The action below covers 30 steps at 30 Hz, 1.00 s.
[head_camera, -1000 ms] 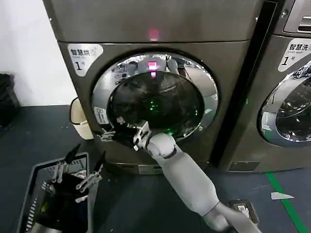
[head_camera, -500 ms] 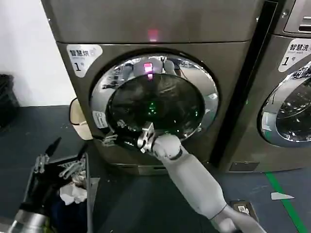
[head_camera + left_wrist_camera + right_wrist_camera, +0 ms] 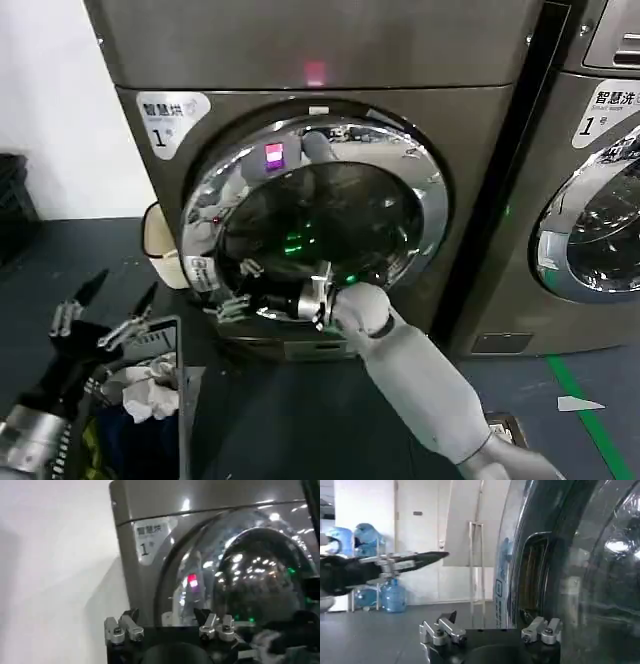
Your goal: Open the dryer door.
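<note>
The dryer point(image 3: 320, 60) has a round chrome-rimmed glass door point(image 3: 432, 205), and its left edge stands slightly out from the front. My right gripper point(image 3: 236, 290) is at that edge, low on the door's left side. It is open, with one finger point(image 3: 541, 628) by the handle recess point(image 3: 535, 575) behind the rim. My left gripper point(image 3: 105, 305) hangs open to the dryer's lower left, above the basket and apart from the door. In the left wrist view the left gripper point(image 3: 170, 626) faces the door point(image 3: 250, 570) from a distance.
A dark laundry basket point(image 3: 178, 345) with a white cloth point(image 3: 150, 388) in it sits on the floor at front left. A cream object point(image 3: 160, 245) leans beside the dryer. A second machine point(image 3: 590, 220) stands to the right. A green line point(image 3: 590, 420) marks the floor.
The door's left edge has swung outward and the right gripper has moved down and toward me with it. The left gripper has moved left and up from the basket.
</note>
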Motion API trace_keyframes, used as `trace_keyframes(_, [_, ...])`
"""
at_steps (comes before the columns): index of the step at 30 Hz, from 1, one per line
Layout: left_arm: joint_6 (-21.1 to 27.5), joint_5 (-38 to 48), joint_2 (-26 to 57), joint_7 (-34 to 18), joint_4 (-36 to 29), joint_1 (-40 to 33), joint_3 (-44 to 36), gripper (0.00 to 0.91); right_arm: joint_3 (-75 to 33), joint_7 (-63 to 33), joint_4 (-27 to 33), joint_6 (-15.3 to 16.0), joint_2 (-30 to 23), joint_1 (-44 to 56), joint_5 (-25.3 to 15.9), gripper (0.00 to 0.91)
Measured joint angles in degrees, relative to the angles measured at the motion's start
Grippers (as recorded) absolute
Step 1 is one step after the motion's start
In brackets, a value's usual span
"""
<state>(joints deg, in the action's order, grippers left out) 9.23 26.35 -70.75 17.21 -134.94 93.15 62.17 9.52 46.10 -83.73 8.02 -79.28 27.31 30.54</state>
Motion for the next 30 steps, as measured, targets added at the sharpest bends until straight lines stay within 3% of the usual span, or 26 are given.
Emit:
trace_keyframes(12, [-2.0,0.6,3.6,1.5,6.8,-2.5,0.7,0.907,-0.6,9.5,-3.0,-2.4,3.2,4.3,-1.3,0.907])
trace_keyframes(30, [-0.5,3.3,5.5,0.9,8.8,-4.6,-1.0,0.907,-2.5,17.7,-9.5,-3.5,11.6,9.4,0.6,0.907])
